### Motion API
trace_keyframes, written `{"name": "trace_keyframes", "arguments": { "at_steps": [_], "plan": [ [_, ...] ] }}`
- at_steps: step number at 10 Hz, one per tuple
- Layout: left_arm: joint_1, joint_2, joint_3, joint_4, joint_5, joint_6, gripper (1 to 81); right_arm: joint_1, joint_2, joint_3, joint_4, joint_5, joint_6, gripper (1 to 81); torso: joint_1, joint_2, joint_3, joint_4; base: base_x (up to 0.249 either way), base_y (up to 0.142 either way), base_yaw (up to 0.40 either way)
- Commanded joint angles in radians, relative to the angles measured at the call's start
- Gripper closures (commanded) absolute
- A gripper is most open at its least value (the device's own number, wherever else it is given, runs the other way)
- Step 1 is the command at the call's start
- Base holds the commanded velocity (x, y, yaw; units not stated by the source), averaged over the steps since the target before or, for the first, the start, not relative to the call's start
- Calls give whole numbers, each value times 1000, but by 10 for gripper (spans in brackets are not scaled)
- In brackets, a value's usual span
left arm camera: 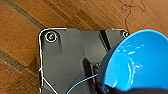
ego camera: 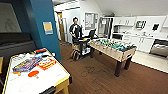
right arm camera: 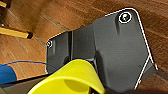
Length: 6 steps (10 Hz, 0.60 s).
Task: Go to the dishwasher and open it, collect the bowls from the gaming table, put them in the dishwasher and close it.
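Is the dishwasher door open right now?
No: in the head view the dishwasher's steel front stands flush with the white cabinets.

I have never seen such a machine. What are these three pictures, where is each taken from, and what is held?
It is a wheeled robot with two arms. The wide room picture comes from a camera on its head: a white-topped table with game boxes, a football table, a person. The other two come from wrist cameras, above wooden floor; the dark plate is the robot's. The left arm seems to hold a blue bowl, the right a yellow cup.
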Motion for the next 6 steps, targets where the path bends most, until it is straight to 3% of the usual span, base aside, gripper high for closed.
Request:
{"name": "trace_keyframes", "arguments": {
  "at_steps": [1,6],
  "plan": [
    [-41,-18,5,14,32,2,811,40,-20,7,-12,-31,0,811,0,0,0,0,0,0,-378],
    [-47,-18,5,14,40,2,811,43,-20,7,-10,-31,0,811,0,0,0,0,0,0,-380]
  ]
}}
